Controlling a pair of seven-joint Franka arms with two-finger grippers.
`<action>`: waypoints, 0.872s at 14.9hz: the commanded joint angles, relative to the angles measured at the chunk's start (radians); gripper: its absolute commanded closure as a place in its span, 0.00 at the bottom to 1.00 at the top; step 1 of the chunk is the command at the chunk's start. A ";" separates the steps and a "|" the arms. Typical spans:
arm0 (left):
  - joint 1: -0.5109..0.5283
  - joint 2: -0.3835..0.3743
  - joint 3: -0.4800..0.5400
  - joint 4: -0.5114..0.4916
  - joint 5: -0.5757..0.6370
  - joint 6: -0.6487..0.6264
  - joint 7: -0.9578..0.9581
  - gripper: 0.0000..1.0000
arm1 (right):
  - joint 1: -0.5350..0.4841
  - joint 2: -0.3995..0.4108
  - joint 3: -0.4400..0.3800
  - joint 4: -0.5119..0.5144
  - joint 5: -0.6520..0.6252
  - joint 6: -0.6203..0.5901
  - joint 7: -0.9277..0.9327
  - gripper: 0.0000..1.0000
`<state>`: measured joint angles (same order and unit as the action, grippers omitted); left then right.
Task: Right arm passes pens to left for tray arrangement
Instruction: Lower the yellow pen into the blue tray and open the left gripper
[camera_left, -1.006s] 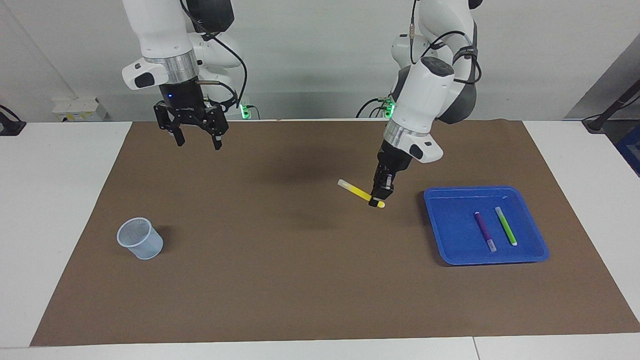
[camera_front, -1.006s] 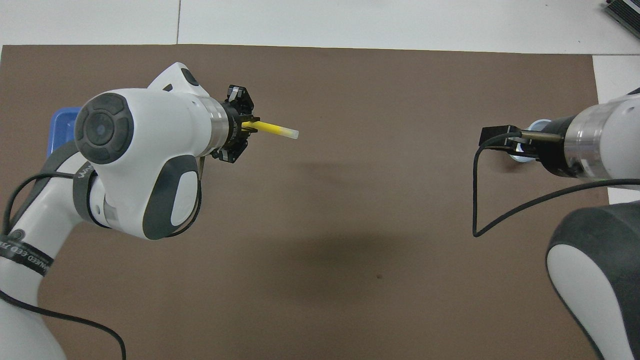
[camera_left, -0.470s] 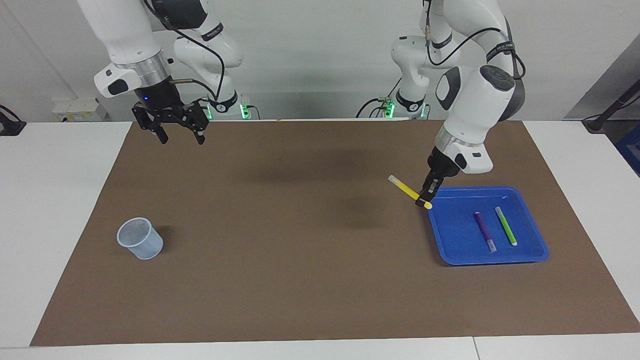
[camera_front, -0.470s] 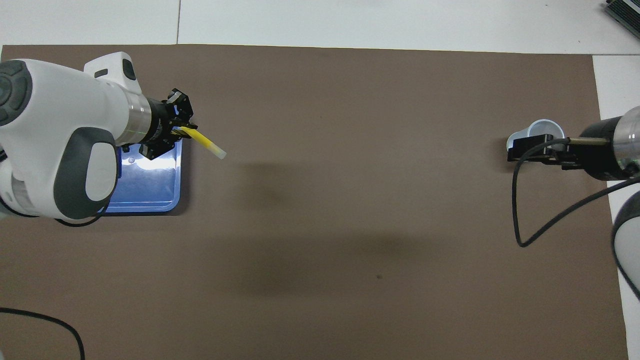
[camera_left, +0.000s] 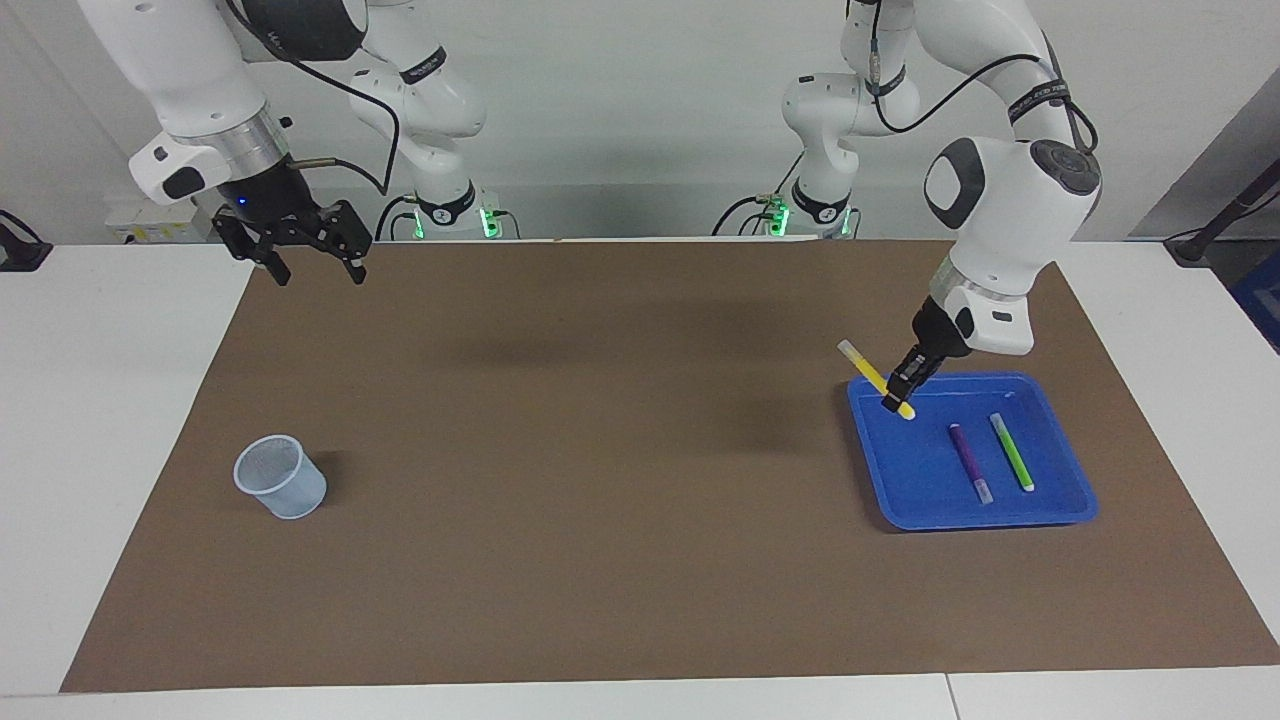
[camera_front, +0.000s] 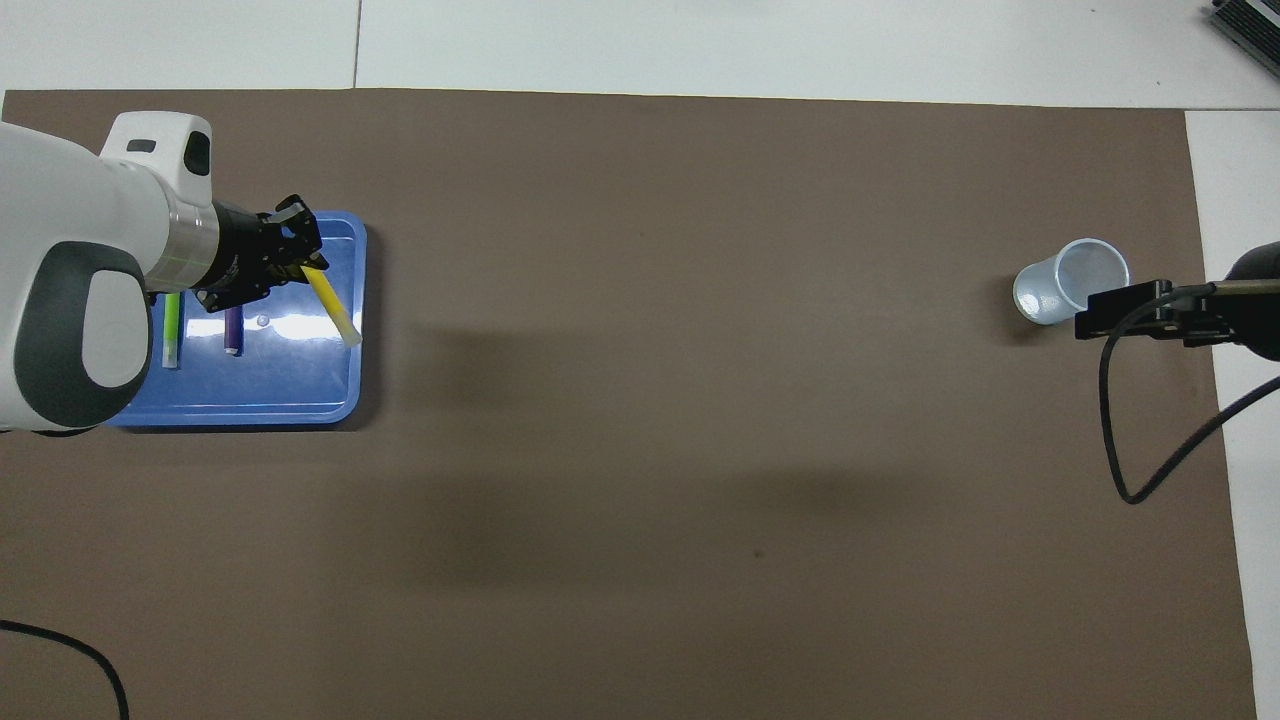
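Item, for you: yellow pen (camera_left: 876, 378), clenched near its lower end in the left claw (camera_left: 897, 392), tilted over the blue tray (camera_left: 1075, 510) for laying beside the purple pen (camera_left: 969, 462) and green pen (camera_left: 1011, 452); right claw (camera_left: 307, 262) waits released over the worktop's edge.

Robotics lab, two arms (camera_left: 1010, 190), brown mat (camera_left: 560, 480)

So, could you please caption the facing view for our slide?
Left gripper holds slim yellow marker pen over shallow blue plastic tray; right gripper waits open.
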<state>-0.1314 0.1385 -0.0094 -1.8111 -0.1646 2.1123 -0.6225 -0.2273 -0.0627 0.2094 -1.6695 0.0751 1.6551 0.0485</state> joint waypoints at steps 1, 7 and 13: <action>0.029 -0.037 -0.007 -0.060 0.078 -0.002 0.127 1.00 | -0.003 0.014 0.007 0.033 -0.018 -0.023 -0.022 0.00; 0.082 0.012 -0.007 -0.088 0.115 0.119 0.406 1.00 | 0.011 0.012 0.008 0.068 -0.084 -0.037 -0.068 0.00; 0.079 0.163 -0.009 -0.082 0.163 0.260 0.472 1.00 | 0.013 0.014 0.010 0.106 -0.106 -0.077 -0.153 0.00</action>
<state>-0.0556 0.2550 -0.0145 -1.8945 -0.0208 2.3097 -0.1773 -0.2100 -0.0626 0.2145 -1.5998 -0.0177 1.6151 -0.0663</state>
